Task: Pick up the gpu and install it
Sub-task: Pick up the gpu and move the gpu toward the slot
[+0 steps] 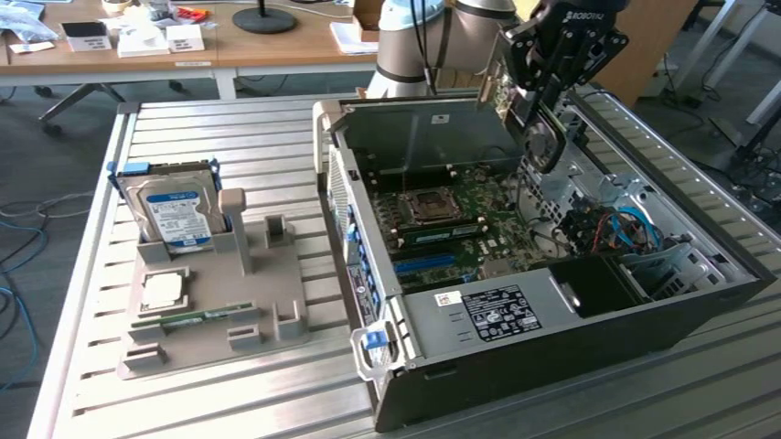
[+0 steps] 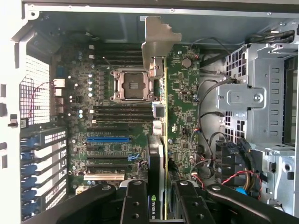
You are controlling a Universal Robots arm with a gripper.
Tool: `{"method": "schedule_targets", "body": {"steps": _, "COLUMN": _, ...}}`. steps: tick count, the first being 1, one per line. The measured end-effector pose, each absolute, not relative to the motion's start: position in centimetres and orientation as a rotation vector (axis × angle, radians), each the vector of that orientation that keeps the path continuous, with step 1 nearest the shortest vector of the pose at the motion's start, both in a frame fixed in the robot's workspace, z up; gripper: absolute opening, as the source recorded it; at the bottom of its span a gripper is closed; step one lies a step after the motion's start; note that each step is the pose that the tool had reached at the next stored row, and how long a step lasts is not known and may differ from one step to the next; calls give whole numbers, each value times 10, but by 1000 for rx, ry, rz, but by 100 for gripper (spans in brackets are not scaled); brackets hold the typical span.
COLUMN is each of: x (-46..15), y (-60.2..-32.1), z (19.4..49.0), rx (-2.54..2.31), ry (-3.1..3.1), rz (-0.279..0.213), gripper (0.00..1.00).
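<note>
- Ribbed metal table (image 1: 219, 128) carries an open computer case (image 1: 550, 366) and, at the exterior view's left, a grey holder tray (image 1: 281, 274) with a hard drive (image 1: 177, 210).
- Gripper (image 1: 546, 87) hangs over the case's far end, its jaws closed partway onto the gpu (image 1: 540, 142).
- In the wrist view the black fingers (image 2: 135, 200) pinch the gpu (image 2: 161, 140) edge-on, clear of the motherboard (image 2: 107, 116).
- The card's long axis runs away from the jaws, with the silver bracket (image 2: 156, 42) at the far end.
- The blue expansion slot (image 2: 107, 139) lies beside the card's edge, not under it, and appears to run crosswise to it.
</note>
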State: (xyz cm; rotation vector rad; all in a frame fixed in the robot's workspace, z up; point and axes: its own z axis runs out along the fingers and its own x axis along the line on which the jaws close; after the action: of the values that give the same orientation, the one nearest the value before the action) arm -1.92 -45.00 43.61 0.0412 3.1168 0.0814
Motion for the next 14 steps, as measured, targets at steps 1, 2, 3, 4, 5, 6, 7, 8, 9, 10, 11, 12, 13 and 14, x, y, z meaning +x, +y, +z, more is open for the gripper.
{"method": "schedule_targets", "body": {"steps": 1, "x": -18, "y": -450, "z": 436, "rx": 41, "ry": 3117, "rz": 81, "gripper": 27}}
{"method": "schedule_targets", "body": {"steps": 2, "x": -16, "y": -450, "z": 436, "rx": 41, "ry": 3117, "rz": 81, "gripper": 27}}
{"method": "schedule_targets", "body": {"steps": 3, "x": -15, "y": -450, "z": 436, "rx": 41, "ry": 3117, "rz": 81, "gripper": 27}}
{"method": "schedule_targets", "body": {"steps": 4, "x": -13, "y": -450, "z": 436, "rx": 41, "ry": 3117, "rz": 81, "gripper": 27}}
{"method": "schedule_targets", "body": {"steps": 5, "x": -12, "y": -450, "z": 436, "rx": 41, "ry": 3117, "rz": 81, "gripper": 27}}
{"method": "schedule_targets", "body": {"steps": 6, "x": -10, "y": -450, "z": 436, "rx": 41, "ry": 3117, "rz": 81, "gripper": 27}}
{"method": "schedule_targets", "body": {"steps": 7, "x": -9, "y": -450, "z": 436, "rx": 41, "ry": 3117, "rz": 81, "gripper": 27}}
{"method": "schedule_targets", "body": {"steps": 8, "x": -7, "y": -450, "z": 436, "rx": 41, "ry": 3117, "rz": 81, "gripper": 27}}
{"method": "schedule_targets", "body": {"steps": 9, "x": -3, "y": -450, "z": 436, "rx": 41, "ry": 3117, "rz": 81, "gripper": 27}}
{"method": "schedule_targets", "body": {"steps": 10, "x": -1, "y": -450, "z": 436, "rx": 41, "ry": 3117, "rz": 81, "gripper": 27}}
{"method": "schedule_targets", "body": {"steps": 11, "x": 0, "y": -450, "z": 436, "rx": 41, "ry": 3117, "rz": 81, "gripper": 27}}
{"method": "schedule_targets", "body": {"steps": 12, "x": 1, "y": -450, "z": 436, "rx": 41, "ry": 3117, "rz": 81, "gripper": 27}}
{"method": "schedule_targets", "body": {"steps": 13, "x": 3, "y": -450, "z": 436, "rx": 41, "ry": 3117, "rz": 81, "gripper": 27}}
{"method": "schedule_targets", "body": {"steps": 14, "x": 5, "y": -450, "z": 436, "rx": 41, "ry": 3117, "rz": 81, "gripper": 27}}
